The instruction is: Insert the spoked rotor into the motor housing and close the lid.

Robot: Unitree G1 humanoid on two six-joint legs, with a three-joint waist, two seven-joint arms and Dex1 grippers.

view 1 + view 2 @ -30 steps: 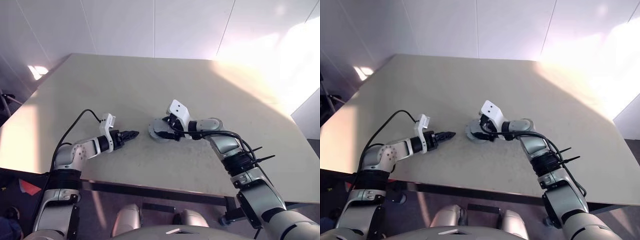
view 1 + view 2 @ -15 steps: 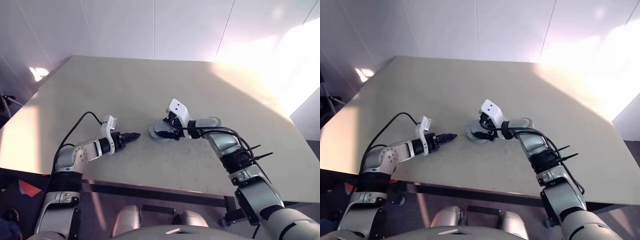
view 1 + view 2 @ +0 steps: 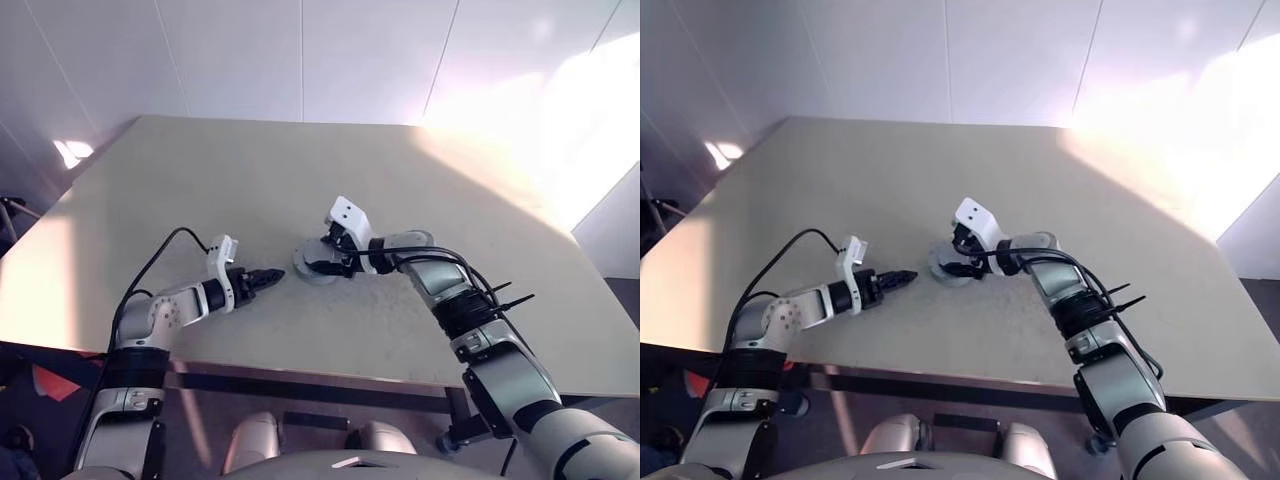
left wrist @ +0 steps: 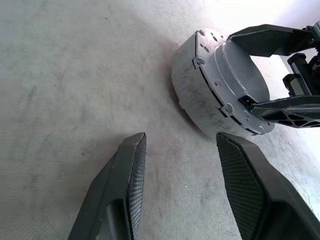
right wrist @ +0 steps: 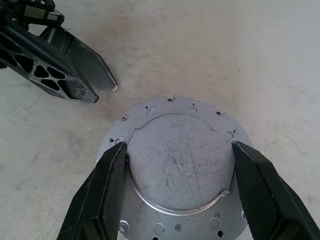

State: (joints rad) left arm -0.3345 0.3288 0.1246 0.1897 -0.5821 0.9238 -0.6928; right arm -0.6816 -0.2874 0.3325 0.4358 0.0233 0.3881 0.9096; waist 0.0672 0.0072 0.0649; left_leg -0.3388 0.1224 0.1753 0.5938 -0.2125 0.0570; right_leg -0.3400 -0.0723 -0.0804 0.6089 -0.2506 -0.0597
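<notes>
White wall panels stand behind a broad beige counter (image 3: 200, 180), with strong glare washing out its far right corner. Near the middle of the counter sits a round grey metal unit (image 5: 175, 165); from the side it reads as a squat drum with a wider screw-holed flange (image 4: 220, 85). Its scratched flat top, the lid (image 5: 180, 160), covers everything inside, so no windings or spoked wheel can be made out, and whether the wheel is in there cannot be told.

The right pincer (image 5: 177, 190) reaches over the drum from the right-edge side, its two black fingers (image 5: 112, 185) set wide on either side of the raised top disc, right against its rim. Both fingers press on the metal, so it is gripping the drum. In the head views the right wrist block hides much of the drum (image 3: 312, 262).

The left pincer (image 4: 177, 182) hovers just beside the drum on the left-edge side, fingers parted a moderate way, nothing between them. Its tips are apart from the metal, low over the bare counter.
</notes>
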